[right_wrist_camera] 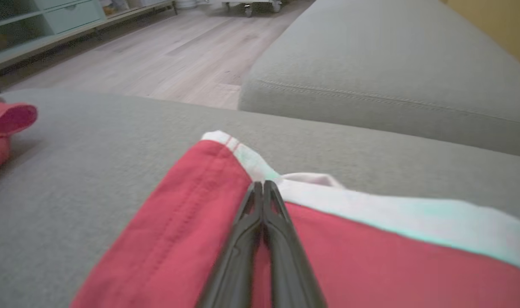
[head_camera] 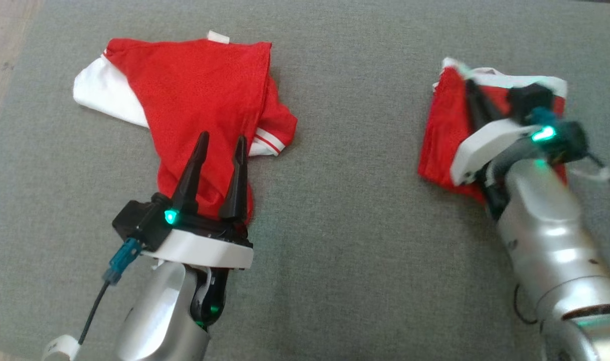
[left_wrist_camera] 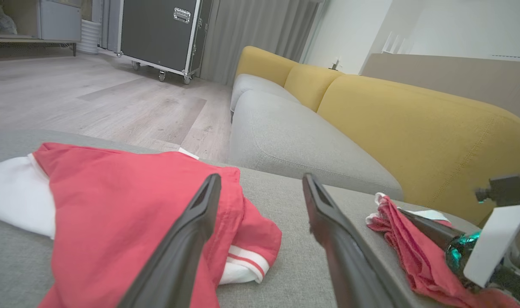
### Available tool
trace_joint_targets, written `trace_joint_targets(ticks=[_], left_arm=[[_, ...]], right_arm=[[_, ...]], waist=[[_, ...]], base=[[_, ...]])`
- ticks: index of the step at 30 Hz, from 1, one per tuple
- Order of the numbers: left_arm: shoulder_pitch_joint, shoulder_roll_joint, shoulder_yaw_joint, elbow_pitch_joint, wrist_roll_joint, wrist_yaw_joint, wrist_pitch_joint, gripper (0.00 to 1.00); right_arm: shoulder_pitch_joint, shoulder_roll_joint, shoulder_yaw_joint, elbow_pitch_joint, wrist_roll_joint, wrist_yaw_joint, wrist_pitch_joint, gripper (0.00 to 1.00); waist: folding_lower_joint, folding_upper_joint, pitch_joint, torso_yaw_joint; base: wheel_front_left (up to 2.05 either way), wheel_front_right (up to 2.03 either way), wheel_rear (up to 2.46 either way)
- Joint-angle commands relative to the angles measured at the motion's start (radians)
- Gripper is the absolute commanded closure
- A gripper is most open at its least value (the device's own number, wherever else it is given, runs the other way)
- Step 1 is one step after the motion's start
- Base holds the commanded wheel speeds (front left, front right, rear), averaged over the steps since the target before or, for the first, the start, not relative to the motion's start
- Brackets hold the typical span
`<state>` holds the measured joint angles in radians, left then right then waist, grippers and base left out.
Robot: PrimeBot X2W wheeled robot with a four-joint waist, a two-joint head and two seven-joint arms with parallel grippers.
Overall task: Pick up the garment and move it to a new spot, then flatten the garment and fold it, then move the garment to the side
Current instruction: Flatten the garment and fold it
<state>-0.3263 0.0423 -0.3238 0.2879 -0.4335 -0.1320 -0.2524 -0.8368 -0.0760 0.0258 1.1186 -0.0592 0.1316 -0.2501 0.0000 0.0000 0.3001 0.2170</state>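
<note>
Red-and-white soft cloth garment (head_camera: 199,85), upper left, seems light and limp; grip an edge; left tool (head_camera: 222,136) spread, right tool (right_wrist_camera: 263,188) pressed together

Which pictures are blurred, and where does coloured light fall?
Head view: the right hand is smeared; its green lamp tints the white trim of the red garment. Left wrist view: sharp, except that hand at the right edge. Right wrist view: soft overall, green cast on the trim.
</note>
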Motion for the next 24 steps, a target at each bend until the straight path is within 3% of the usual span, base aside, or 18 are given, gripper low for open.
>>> trace_joint_targets(ticks=[1,6,10,17,24], left_arm=[[-0.03,0.008,0.026,-0.028,-0.011,0.001,-0.009,0.0],[-0.025,0.008,0.033,-0.023,-0.011,0.001,-0.009,0.0],[-0.017,0.008,0.053,-0.021,-0.005,0.001,-0.009,0.0],[0.011,0.008,0.089,-0.031,0.001,0.001,-0.009,0.0],[0.046,0.008,0.108,-0.041,0.003,0.001,-0.009,0.0]], right_arm=[[-0.016,0.025,0.054,-0.003,0.022,-0.001,-0.011,1.0],[0.008,0.026,0.243,0.055,0.167,-0.001,0.038,1.0],[0.007,0.026,0.299,0.047,0.245,-0.001,0.031,1.0],[-0.008,0.019,0.233,0.005,0.265,-0.001,-0.01,1.0],[0.115,-0.031,0.104,-0.207,0.192,-0.001,-0.011,1.0]], waist=[[0.0,0.0,-0.003,0.002],[0.0,0.0,-0.016,-0.003],[0.0,0.0,-0.037,-0.026],[0.0,0.0,-0.103,-0.096],[0.0,0.0,-0.17,-0.166]], base=[[0.0,0.0,0.0],[0.0,0.0,0.0],[0.0,0.0,0.0],[0.0,0.0,0.0],[0.0,0.0,0.0]])
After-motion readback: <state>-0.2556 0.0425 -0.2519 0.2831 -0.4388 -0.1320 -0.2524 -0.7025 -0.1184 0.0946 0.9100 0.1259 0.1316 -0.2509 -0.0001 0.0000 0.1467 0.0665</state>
